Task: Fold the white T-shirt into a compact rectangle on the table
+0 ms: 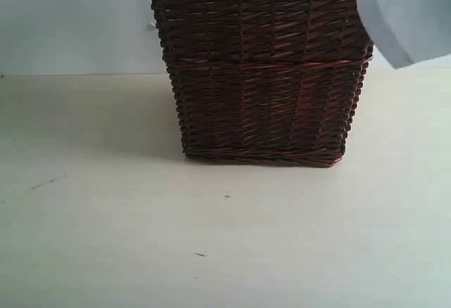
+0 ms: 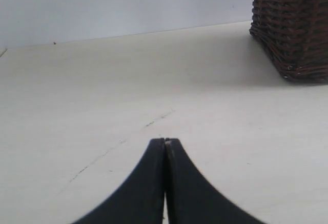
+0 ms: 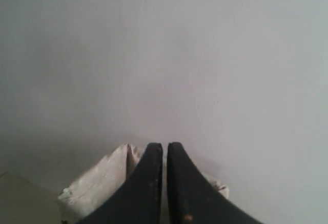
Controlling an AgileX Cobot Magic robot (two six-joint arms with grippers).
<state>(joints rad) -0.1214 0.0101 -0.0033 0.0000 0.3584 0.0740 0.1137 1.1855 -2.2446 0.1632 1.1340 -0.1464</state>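
Your left gripper (image 2: 165, 141) clenched empty, right gripper (image 3: 165, 146) pinching the white T-shirt (image 3: 97, 183) — pickup step; next, spread it on the table (image 2: 77, 80)

The basket (image 1: 264, 75) stands on the table (image 1: 106, 237); perhaps the T-shirt (image 1: 409, 12) hangs at its upper right.

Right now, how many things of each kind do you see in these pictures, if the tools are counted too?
wicker basket: 1
white T-shirt: 1
table: 1
tools: 2 (left tool, right tool)
Total: 5
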